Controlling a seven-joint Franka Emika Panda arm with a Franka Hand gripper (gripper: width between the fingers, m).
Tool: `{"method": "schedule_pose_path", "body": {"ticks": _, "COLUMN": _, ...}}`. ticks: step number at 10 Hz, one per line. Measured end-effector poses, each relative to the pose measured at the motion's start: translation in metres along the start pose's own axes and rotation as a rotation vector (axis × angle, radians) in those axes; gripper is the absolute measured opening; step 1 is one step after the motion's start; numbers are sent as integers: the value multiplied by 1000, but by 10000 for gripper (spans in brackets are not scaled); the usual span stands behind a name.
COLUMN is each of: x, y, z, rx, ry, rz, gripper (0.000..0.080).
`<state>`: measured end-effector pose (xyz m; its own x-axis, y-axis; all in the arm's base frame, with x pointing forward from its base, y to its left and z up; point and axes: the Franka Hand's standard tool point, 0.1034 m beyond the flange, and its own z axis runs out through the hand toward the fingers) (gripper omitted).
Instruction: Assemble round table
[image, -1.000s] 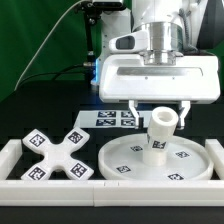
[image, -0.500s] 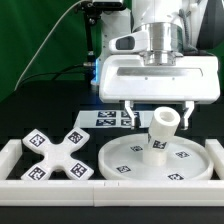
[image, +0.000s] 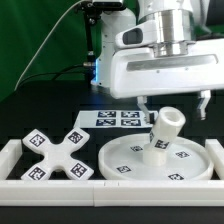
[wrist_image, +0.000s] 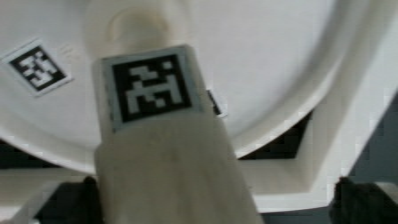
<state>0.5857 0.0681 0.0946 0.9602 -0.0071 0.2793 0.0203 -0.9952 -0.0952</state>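
- Currently logging the gripper (image: 174, 103) at the upper right of the exterior view, hanging over the disc; fingers (image: 143, 103) wide apart, clamped on nothing.
- Sighting the leg (image: 163, 134) at centre right, foot on the round disc (image: 145, 172), top leaning toward the exterior view's right; standing between the two fingers, seemingly touching the left one.
- Reading the lean as a foot resting at the disc's middle fitting without sitting square. Judgement only, since the leg hides the joint itself.
- Cross-checking in the wrist view: leg (wrist_image: 160, 130) large in the middle with its tag toward the camera, disc (wrist_image: 302, 60) behind it, dark shapes either side of the leg, probably the fingertips (wrist_image: 365, 197), with a clear gap only on the right.
- Placing the cross base (image: 55, 153) at lower left, flat on the table, well apart from the disc; presumably parked for a later step.
- Noting the marker board (image: 112, 118) at upper centre, behind the disc, and the white rails (image: 60, 185) along the lower edge, likely there to keep parts from sliding off.
- Judging the next need: close on the leg and straighten it before any turning; risk of tipping if nudged sideways.
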Motion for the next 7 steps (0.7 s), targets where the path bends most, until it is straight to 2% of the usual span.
{"method": "schedule_pose_path", "body": {"ticks": 2, "x": -10, "y": 13, "z": 4, "rx": 14, "ry": -108, "rz": 15, "gripper": 649}}
{"method": "schedule_pose_path", "body": {"ticks": 4, "x": -5, "y": 25, "z": 2, "rx": 5, "ry": -116, "rz": 17, "gripper": 649}}
{"method": "schedule_pose_path", "body": {"ticks": 7, "x": -7, "y": 22, "z": 3, "rx": 1, "ry": -128, "rz": 52, "gripper": 649}}
